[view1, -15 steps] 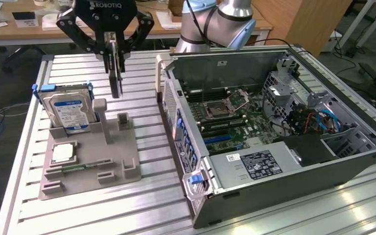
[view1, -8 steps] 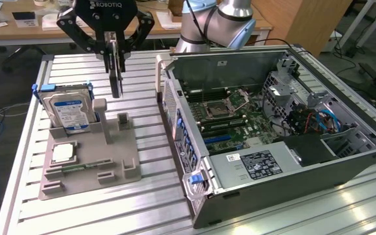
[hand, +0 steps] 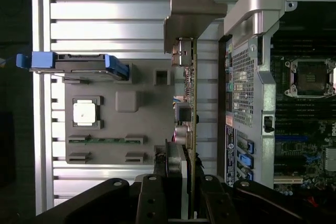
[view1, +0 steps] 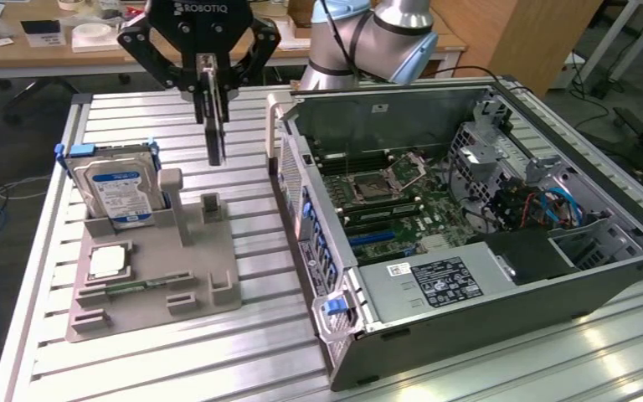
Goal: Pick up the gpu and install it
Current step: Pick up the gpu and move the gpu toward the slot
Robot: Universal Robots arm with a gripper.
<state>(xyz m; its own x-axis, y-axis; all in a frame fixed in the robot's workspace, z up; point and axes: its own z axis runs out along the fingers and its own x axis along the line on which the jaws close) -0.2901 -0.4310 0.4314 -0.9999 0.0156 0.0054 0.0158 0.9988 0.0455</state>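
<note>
- End effector pinches the thin black gpu, upright above the ribbed metal tabletop.
- Wrist view adds its pale, bent metal bracket, seen edge-on.

Robotics lab — slotted aluminium bench, open PC tower, desks behind.

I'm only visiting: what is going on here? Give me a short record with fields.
end effector: shut on the gpu, holding it in the air
gpu: hangs upright above the table, between the grey holder and the open computer case
hard drive: standing on edge in the holder
processor: lying flat in the holder
work so far: gpu lifted, not yet in the case
</note>
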